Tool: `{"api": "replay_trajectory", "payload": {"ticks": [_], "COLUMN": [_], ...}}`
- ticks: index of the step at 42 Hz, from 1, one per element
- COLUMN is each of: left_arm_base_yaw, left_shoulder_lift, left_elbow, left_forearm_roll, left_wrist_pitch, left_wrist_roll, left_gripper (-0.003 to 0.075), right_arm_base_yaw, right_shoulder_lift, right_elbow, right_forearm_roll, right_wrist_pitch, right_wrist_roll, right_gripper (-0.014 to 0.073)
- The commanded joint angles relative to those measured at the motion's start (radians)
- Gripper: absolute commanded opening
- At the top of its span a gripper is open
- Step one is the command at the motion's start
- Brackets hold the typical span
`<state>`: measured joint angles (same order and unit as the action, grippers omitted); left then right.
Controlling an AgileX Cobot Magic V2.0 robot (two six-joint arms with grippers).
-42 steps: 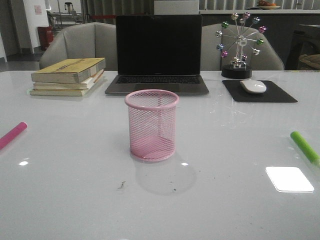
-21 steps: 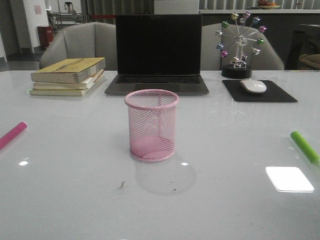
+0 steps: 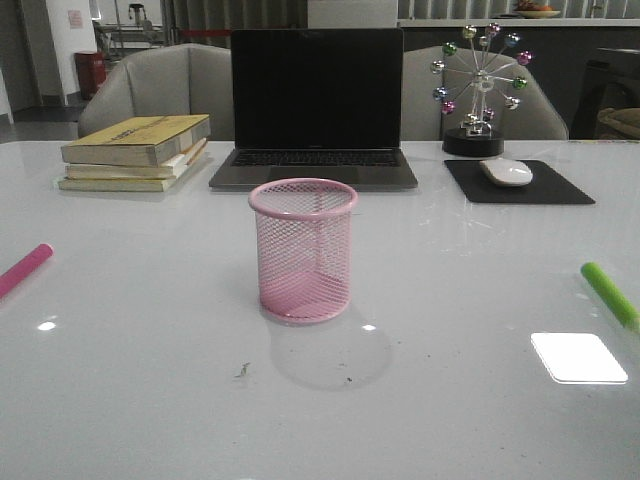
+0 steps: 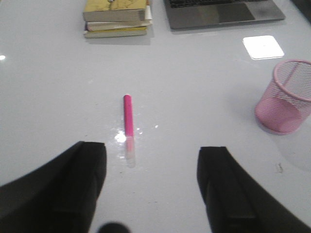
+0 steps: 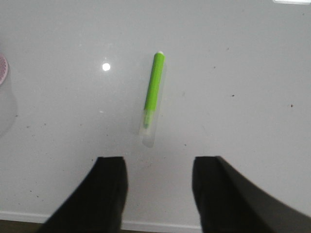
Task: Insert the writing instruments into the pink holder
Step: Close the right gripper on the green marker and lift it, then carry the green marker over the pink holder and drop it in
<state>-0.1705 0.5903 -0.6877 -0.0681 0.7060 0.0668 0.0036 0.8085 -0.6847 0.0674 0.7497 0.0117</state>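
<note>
Both grippers hang open and empty above the glossy white table (image 3: pixel 150 400), their broad black fingers spread wide. Just ahead of the left gripper (image 4: pixel 151 187), in line with the gap between its fingers, lies the pink marker (image 4: pixel 128 120): a smooth straight barrel, magenta along most of its length, with a clear whitish cap at the end nearer the fingers. It lies flat, touching nothing else. Farther out and off to that gripper's right stands the holder (image 4: pixel 285 97), a pink wire-mesh cylinder with a rolled rim and solid base, upright and with nothing in it.

Ahead of the right gripper (image 5: pixel 158 187), again in line with its gap, the green marker (image 5: pixel 153 94) lies flat: a lime barrel, whitish translucent cap toward the fingers, the far end rounded.

Beyond the holder, at the far edge of the table, sit a stack of yellow-covered books (image 3: pixel 135 150), an open laptop (image 3: pixel 315 105) with a dark screen, and a black mat (image 3: pixel 515 183) carrying a white mouse (image 3: pixel 507 172). Behind the mat stands a wheel-shaped ornament (image 3: pixel 480 85) with shiny coloured balls on thin spokes
</note>
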Motion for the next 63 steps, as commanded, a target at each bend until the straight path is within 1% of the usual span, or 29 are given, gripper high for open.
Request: {"api": "replay_trajectory", "payload": {"ticks": [1, 3, 9, 14, 18, 22, 34, 48, 55, 58, 63], "left_arm_base_yaw": [-0.078, -0.14, -0.266, -0.336, -0.36, -0.362, -0.362, -0.362, -0.362, -0.362, -0.362], "left_shoulder_lift": [0.016, 0.023, 0.028, 0.028, 0.028, 0.028, 0.028, 0.028, 0.028, 0.028, 0.028], "left_elbow": [-0.025, -0.025, -0.021, -0.021, -0.021, -0.021, -0.021, -0.021, -0.021, -0.021, -0.021], "left_forearm_roll": [-0.026, -0.017, -0.01, -0.01, -0.01, -0.01, -0.01, -0.01, -0.01, -0.01, -0.01], "left_wrist_pitch": [-0.094, -0.096, -0.096, -0.096, -0.096, -0.096, -0.096, -0.096, -0.096, -0.096, -0.096], "left_wrist_roll": [0.009, 0.009, 0.009, 0.009, 0.009, 0.009, 0.009, 0.009, 0.009, 0.009, 0.009], "left_gripper": [0.0531, 0.052, 0.0479, 0.0452, 0.0434, 0.0432, 0.0432, 0.0432, 0.0432, 0.0432, 0.0432], "right_arm_base_yaw": [-0.005, -0.005, -0.005, -0.005, -0.005, -0.005, -0.004, -0.004, -0.004, -0.005, -0.005], "right_shoulder_lift": [0.079, 0.128, 0.285, 0.437, 0.549, 0.669, 0.923, 1.088, 1.115, 1.12, 1.123], "right_elbow": [-0.03, -0.03, -0.066, -0.15, -0.217, -0.301, -0.505, -0.642, -0.659, -0.659, -0.659], "right_forearm_roll": [0.0, 0.001, 0.021, 0.025, 0.025, 0.024, 0.024, -0.012, -0.039, -0.05, -0.055], "right_wrist_pitch": [-0.08, -0.094, -0.09, -0.076, -0.076, -0.071, -0.04, 0.0, 0.001, 0.001, 0.003], "right_wrist_roll": [-0.012, -0.012, -0.012, -0.012, -0.012, -0.012, -0.012, -0.012, -0.012, -0.012, -0.012], "right_gripper": [0.054, 0.054, 0.054, 0.054, 0.054, 0.054, 0.054, 0.054, 0.0538, 0.0504, 0.0395]}}
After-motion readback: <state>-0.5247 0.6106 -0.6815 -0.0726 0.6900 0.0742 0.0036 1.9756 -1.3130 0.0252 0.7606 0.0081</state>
